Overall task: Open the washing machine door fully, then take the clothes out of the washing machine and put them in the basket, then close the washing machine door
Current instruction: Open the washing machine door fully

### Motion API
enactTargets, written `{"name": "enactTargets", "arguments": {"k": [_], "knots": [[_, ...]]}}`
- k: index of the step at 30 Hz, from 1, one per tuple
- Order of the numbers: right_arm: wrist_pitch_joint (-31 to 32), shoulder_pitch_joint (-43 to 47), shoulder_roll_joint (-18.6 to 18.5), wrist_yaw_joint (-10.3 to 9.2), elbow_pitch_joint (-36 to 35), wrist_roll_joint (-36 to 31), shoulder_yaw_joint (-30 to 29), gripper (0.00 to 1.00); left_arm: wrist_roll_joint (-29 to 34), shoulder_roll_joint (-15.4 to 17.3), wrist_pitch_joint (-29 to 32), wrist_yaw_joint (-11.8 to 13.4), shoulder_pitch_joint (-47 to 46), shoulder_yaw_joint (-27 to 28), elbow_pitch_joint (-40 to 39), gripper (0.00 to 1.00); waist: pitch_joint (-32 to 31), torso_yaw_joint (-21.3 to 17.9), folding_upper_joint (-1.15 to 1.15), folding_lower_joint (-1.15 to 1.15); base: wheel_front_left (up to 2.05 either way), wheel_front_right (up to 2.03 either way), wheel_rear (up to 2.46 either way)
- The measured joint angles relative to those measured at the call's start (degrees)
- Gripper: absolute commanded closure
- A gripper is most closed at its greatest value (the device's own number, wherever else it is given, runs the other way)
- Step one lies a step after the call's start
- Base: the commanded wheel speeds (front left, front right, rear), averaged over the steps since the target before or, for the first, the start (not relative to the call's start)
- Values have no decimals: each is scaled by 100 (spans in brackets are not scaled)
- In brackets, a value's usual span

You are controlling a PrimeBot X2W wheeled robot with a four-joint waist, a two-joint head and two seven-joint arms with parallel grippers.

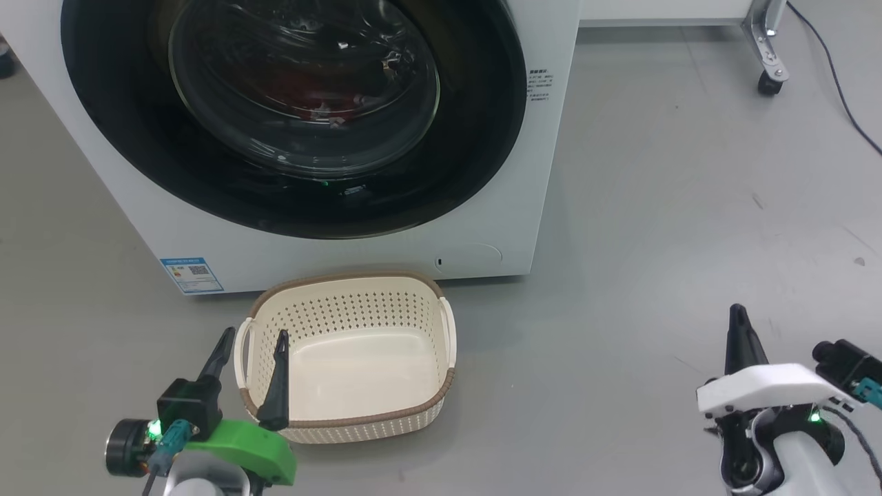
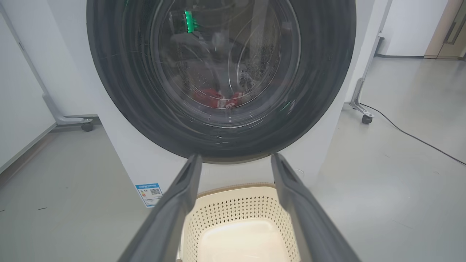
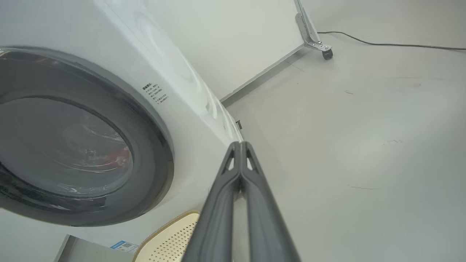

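A pale grey floor (image 1: 654, 207) is stretching across the room, with a black cable (image 1: 841, 89) trailing over it at the far right beside a wheeled metal leg (image 1: 766, 62). The white washing machine (image 1: 544, 207) is standing on this floor, filling the upper left of the head view, and its round door (image 1: 138, 151) is sitting shut against the front, the glossy black rim ringing the clear glass. The red clothes (image 1: 313, 96) are lying inside the drum, showing dimly through that glass low in the window. A small blue label (image 1: 191, 274) is sticking to the machine's lower left corner and a round flap (image 1: 475, 255) is showing near its lower right. The cream basket (image 1: 344, 419) is resting on the floor just in front of the machine, below the door. The left jaws are standing spread wide above the basket's left end: one dark finger (image 1: 277, 386) is hanging over the basket's inside, the other (image 1: 219, 358) is lying outside by the white side handle (image 1: 242, 348), and whether either is touching the plastic cannot be told. The right jaws are pressed together on nothing, pointing forward over bare floor well apart from the basket, to the machine's right.
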Motion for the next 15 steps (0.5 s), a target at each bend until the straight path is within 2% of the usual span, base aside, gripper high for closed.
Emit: {"name": "enactTargets", "arguments": {"k": [7, 15], "knots": [[479, -489, 14, 130, 90, 1365, -459, 100, 0, -40, 0, -7, -190, 45, -99, 0, 243, 102, 0, 0, 0, 0, 0], [1196, -1287, 9, 136, 103, 2675, -820, 100, 0, -90, -1, -34, -366, 57, -196, 0, 583, 248, 0, 0, 0, 0, 0]]}}
